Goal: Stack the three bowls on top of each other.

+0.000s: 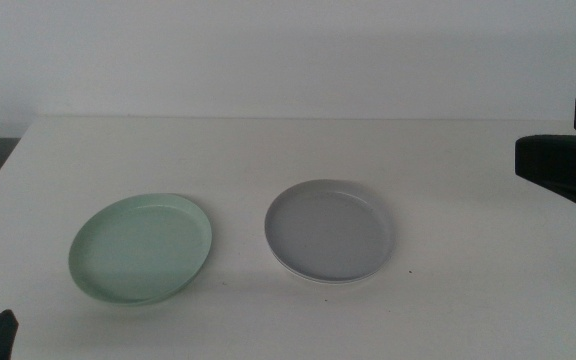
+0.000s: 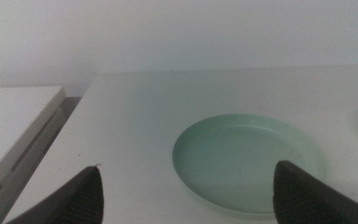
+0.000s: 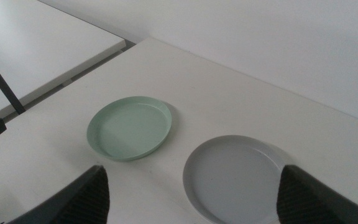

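Left gripper (image 2: 185, 190) waits open beside the mint green bowl (image 1: 140, 248); right gripper (image 3: 191, 199) open high up, off to the right of grey bowl (image 1: 329, 230), apparently nested on white. Smooth, rigid: pinch the rim.

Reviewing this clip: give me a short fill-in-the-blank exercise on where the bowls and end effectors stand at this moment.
1. The grey bowl is nested on top of the ____ bowl, whose rim shows beneath it.
2. The bowl standing alone on the table is the mint ____ bowl.
3. Neither the left end effector nor the right end effector holds a bowl; both have their jaws ____.

Missing words: white; green; open
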### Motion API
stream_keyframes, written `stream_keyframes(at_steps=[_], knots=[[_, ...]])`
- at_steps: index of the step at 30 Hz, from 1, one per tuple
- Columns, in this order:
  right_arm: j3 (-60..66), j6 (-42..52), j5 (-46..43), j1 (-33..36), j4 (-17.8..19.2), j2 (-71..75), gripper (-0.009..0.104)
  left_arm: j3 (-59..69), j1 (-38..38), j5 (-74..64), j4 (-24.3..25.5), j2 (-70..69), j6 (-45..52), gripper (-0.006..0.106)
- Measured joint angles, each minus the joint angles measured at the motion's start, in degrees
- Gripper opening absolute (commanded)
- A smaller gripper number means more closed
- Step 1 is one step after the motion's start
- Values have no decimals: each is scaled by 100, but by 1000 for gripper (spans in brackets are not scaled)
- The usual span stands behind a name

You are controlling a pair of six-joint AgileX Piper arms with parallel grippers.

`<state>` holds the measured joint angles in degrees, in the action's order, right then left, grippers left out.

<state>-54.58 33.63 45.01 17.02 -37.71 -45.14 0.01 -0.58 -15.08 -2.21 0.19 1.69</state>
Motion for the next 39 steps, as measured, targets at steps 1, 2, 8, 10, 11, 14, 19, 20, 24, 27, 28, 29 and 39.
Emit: stream_keyframes(at_steps=[1, 2, 8, 10, 11, 14, 19, 20, 24, 27, 28, 29, 39], knots=[[0, 0, 0, -4, 0, 0, 93, 0, 0, 0, 30, 0, 0, 94], [0, 0, 0, -4, 0, 0, 93, 0, 0, 0, 88, 0, 0, 94], [0, 0, 0, -4, -20, 0, 93, 0, 0, -77, 645, 0, 0, 94], [0, 0, 0, -4, -35, 0, 93, -86, 0, -361, 683, 44, 0, 94], [0, 0, 0, -4, -35, 0, 93, -222, 0, -569, 708, 147, 0, 94], [0, 0, 0, -4, -35, 0, 93, -965, 0, -1090, 719, 715, 0, 94], [0, 0, 0, -4, -35, 0, 93, -3098, 0, -2498, 466, 2345, 0, 94], [0, 0, 0, -4, -35, 0, 93, -3515, 0, -2881, 395, 2691, -16, 94], [0, 0, 0, -4, -35, 0, 93, -4633, 0, -4175, 89, 3805, -16, 94], [0, 0, 0, -4, -40, 0, 93, -5002, 0, -4393, -153, 4358, -16, 94], [0, 0, 0, -4, -40, 0, 93, -5029, 0, -4245, -201, 4474, -16, 94], [0, 0, 9, -4, -40, 0, 93, -5060, 0, -4051, -254, 4608, -64, 94], [0, 0, 9, -4, -40, 0, 93, -5485, 0, -3707, -260, 6583, -296, 94]])
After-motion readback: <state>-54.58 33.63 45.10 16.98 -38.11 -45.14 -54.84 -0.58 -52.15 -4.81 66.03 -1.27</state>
